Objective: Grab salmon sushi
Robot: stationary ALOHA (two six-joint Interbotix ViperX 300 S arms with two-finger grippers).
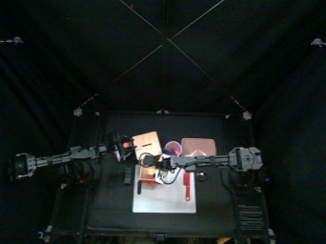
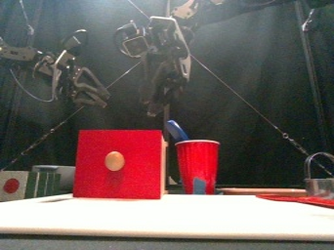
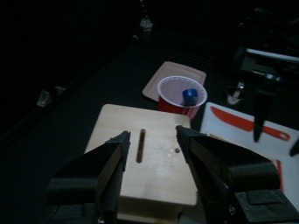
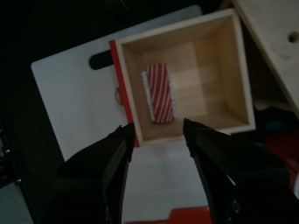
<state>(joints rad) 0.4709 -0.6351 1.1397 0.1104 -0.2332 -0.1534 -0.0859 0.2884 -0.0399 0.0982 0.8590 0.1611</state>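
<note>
I have the right gripper (image 4: 155,140) hanging over the open wooden box with a red front, its jaws spread wide and holding nothing. The salmon sushi (image 4: 159,92), a small orange-pink block with pale streaks, lies on the box floor, directly beyond the jaws. The box sits on the white cutting board (image 4: 70,96). The left gripper (image 3: 152,157), also spread and empty, hovers above a pale wooden panel (image 3: 140,166). I judge the grab not yet begun: descent, closing and lifting remain.

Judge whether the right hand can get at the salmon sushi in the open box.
Probably yes: the right hand hangs open over the wooden box, whose top is open, and the salmon sushi lies uncovered inside.
</note>
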